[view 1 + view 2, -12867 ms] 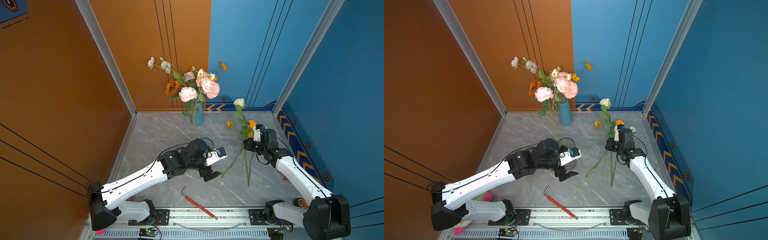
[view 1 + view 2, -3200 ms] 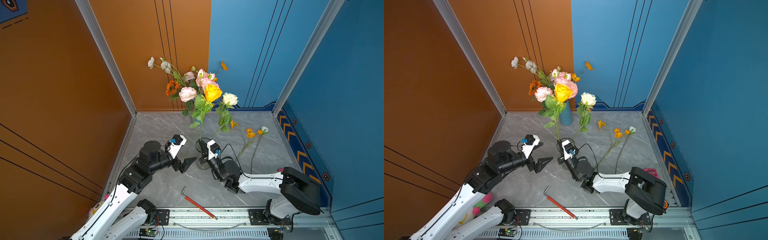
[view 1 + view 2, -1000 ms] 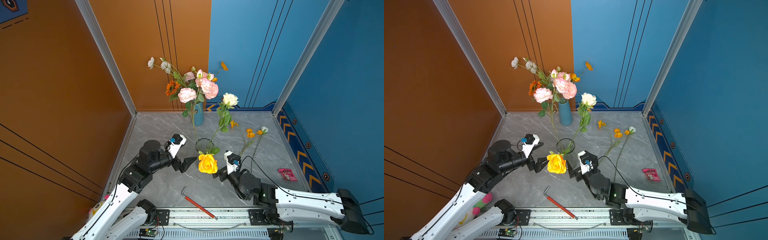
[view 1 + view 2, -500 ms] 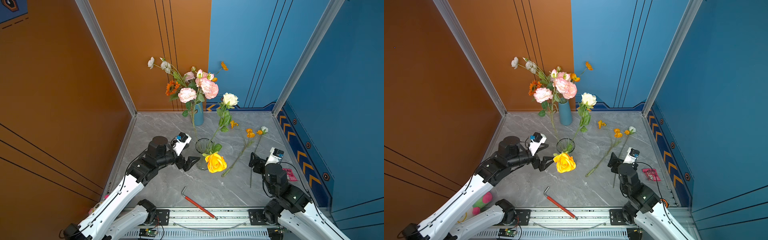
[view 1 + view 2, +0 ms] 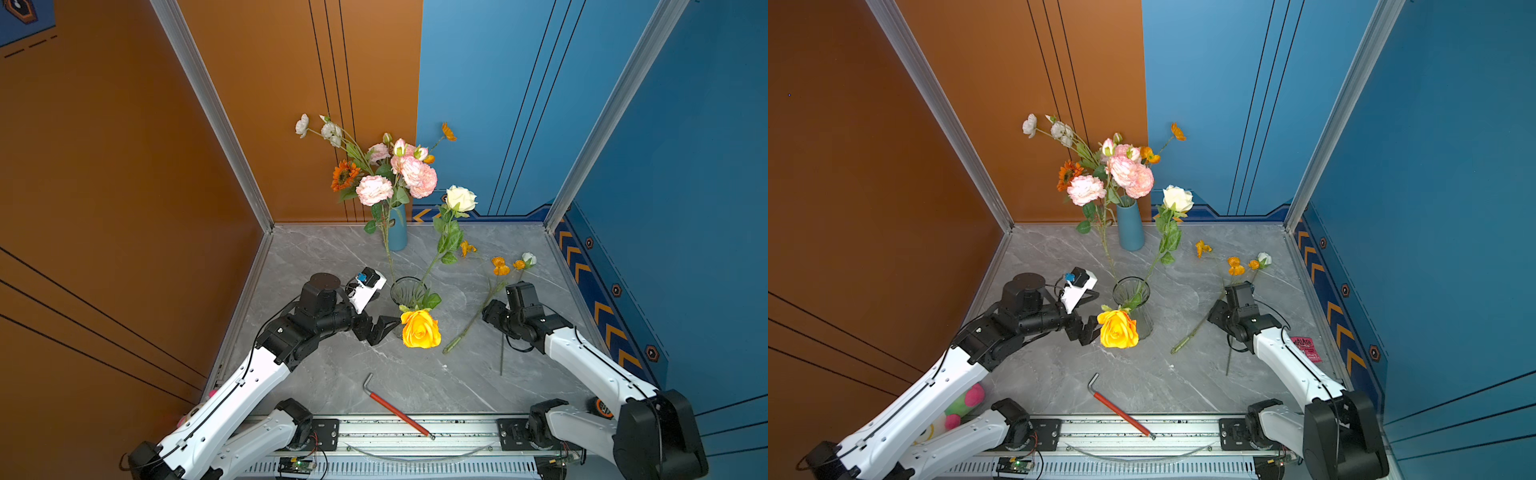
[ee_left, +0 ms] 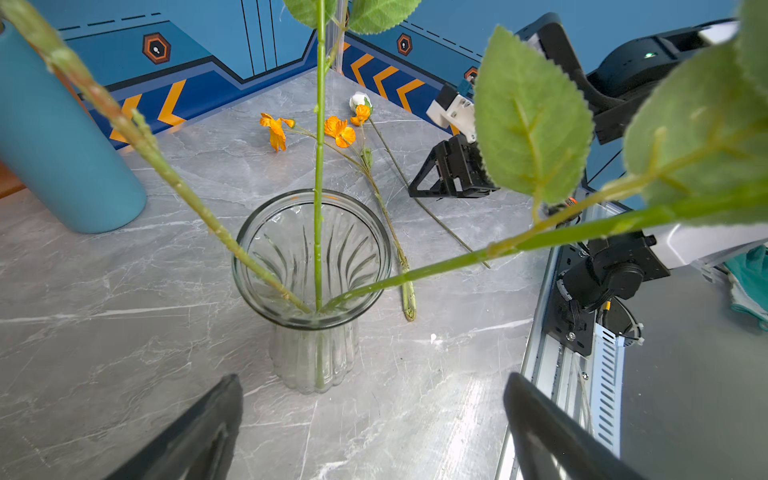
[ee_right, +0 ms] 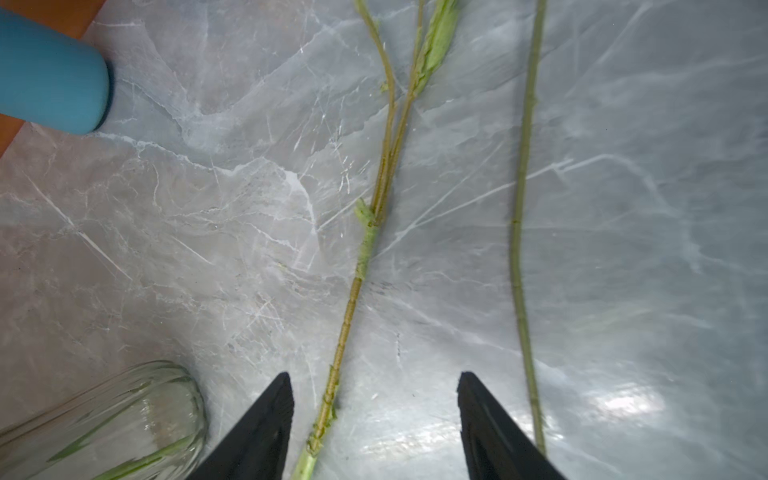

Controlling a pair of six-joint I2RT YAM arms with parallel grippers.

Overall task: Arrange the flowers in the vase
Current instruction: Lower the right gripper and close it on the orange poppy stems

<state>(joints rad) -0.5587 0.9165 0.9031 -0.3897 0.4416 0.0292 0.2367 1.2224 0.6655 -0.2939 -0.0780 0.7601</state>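
Right gripper (image 7: pixel 374 376), newly swung out, straddles the sprig (image 7: pixel 353 299) stem, jaws apart; left gripper (image 6: pixel 372 376) gapes beside vase (image 6: pixel 299 361). Pick underway: next pinch, lift.

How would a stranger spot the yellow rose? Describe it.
Find the clear glass vase in the middle of the grey table. The yellow rose hangs over its near rim. It is the only big yellow bloom, low while the cream rose stands tall.

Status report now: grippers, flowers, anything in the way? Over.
Left gripper open, facing glass vase. Right gripper open over orange flower stem on table. Three stems in vase; white-bud stem also lying. Nothing blocking.
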